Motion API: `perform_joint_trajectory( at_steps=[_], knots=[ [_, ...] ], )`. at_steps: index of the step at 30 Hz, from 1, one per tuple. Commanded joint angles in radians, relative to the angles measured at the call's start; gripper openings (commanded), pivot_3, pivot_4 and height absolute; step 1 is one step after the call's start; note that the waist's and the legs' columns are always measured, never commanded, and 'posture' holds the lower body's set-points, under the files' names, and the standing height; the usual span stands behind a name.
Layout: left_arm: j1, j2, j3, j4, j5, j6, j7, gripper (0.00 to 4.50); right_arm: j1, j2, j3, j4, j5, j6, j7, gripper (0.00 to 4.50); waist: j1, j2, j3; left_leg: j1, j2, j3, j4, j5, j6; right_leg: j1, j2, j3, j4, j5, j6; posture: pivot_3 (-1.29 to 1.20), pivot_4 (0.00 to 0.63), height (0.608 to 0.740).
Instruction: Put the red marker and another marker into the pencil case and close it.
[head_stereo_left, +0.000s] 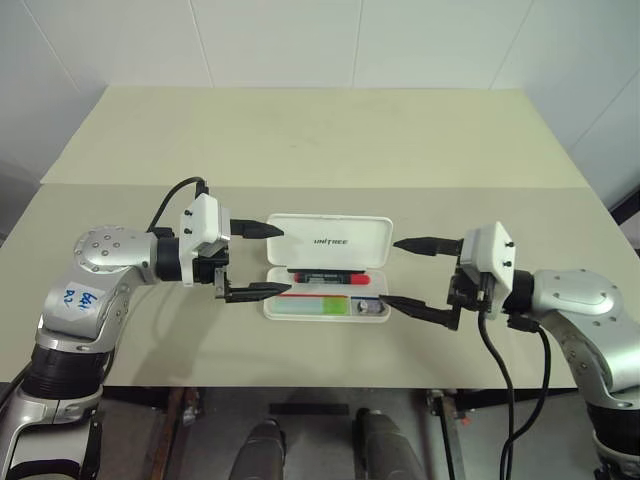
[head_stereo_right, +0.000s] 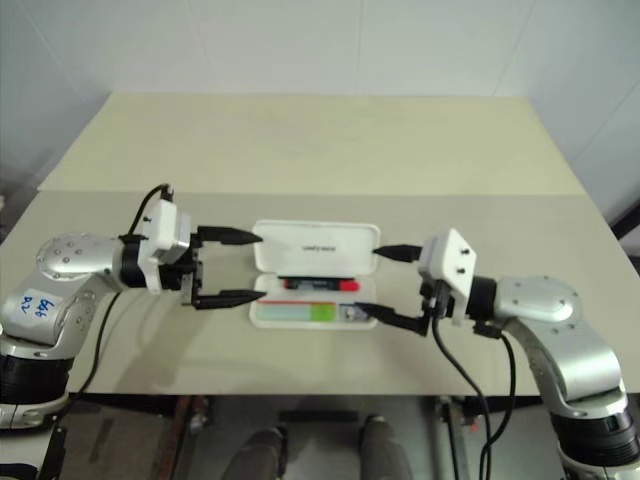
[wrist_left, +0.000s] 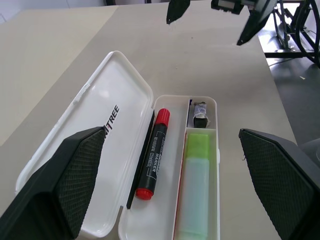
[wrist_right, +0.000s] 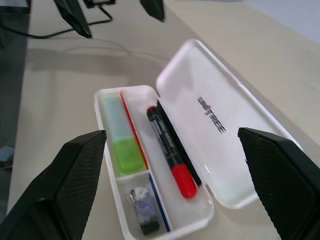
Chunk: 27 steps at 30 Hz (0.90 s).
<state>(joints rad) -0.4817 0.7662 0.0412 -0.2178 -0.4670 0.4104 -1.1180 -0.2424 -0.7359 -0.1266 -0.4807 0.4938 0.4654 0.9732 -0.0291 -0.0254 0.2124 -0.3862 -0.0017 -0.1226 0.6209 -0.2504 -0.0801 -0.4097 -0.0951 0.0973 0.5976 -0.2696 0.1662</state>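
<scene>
The white pencil case (head_stereo_left: 330, 240) lies open in the middle of the table, its lid (wrist_left: 100, 125) folded back on the far side. Inside the tray, the red marker (head_stereo_left: 328, 277) lies flat in the far compartment next to the lid. The other marker (head_stereo_left: 310, 306), slim and black, lies beside the red one. My left gripper (head_stereo_left: 285, 260) hovers open just off the case's left end. At the right end my right gripper (head_stereo_left: 391, 271) is open too. Neither has anything between its fingers. Both markers also appear in the wrist views: the red marker (wrist_right: 170, 150) and the black marker (wrist_left: 192, 190).
A small dark item (wrist_left: 200, 116) sits in the case's little end compartment. The beige table (head_stereo_left: 320, 140) stretches back to a white wall, with a seam (head_stereo_left: 120, 186) running across it behind the case. Cables hang from both wrists.
</scene>
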Motion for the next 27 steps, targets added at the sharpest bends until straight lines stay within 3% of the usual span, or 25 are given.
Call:
perform_joint_trajectory(
  at_steps=[1,13,20,27],
  knots=[
    [0.017,0.006,0.046,0.024,-0.017,-0.037,-0.010,3.94,0.026,-0.018,-0.058,-0.044,0.016,-0.004,-0.034,4.50,-0.001,0.000,0.000,0.000,0.000,0.000,0.000,0.000,0.000,0.000,0.000,0.000,0.000,0.000,0.000,0.00,0.150,0.740],
    [0.030,0.010,0.051,0.089,0.000,-0.093,-0.026,0.01,0.021,-0.063,-0.083,-0.033,0.024,-0.012,-0.044,4.50,0.000,0.000,0.000,-0.001,0.000,0.000,0.000,0.000,0.000,0.000,0.000,0.000,-0.002,0.000,0.000,0.00,0.150,0.740],
    [0.012,-0.069,0.137,0.096,-0.074,0.008,0.152,0.01,0.020,-0.065,-0.083,-0.031,0.017,-0.016,-0.055,4.50,0.001,0.000,0.000,-0.001,0.000,0.000,-0.001,0.000,0.000,0.000,0.000,0.000,-0.002,0.000,0.001,0.00,0.150,0.740],
    [0.004,-0.115,0.163,0.164,0.000,0.042,0.326,0.01,0.018,-0.061,-0.079,-0.036,0.013,-0.017,-0.075,4.50,0.001,0.000,0.000,-0.001,0.000,0.000,-0.001,0.000,0.000,0.000,0.000,0.000,-0.002,0.001,0.002,0.00,0.150,0.740]
  ],
)
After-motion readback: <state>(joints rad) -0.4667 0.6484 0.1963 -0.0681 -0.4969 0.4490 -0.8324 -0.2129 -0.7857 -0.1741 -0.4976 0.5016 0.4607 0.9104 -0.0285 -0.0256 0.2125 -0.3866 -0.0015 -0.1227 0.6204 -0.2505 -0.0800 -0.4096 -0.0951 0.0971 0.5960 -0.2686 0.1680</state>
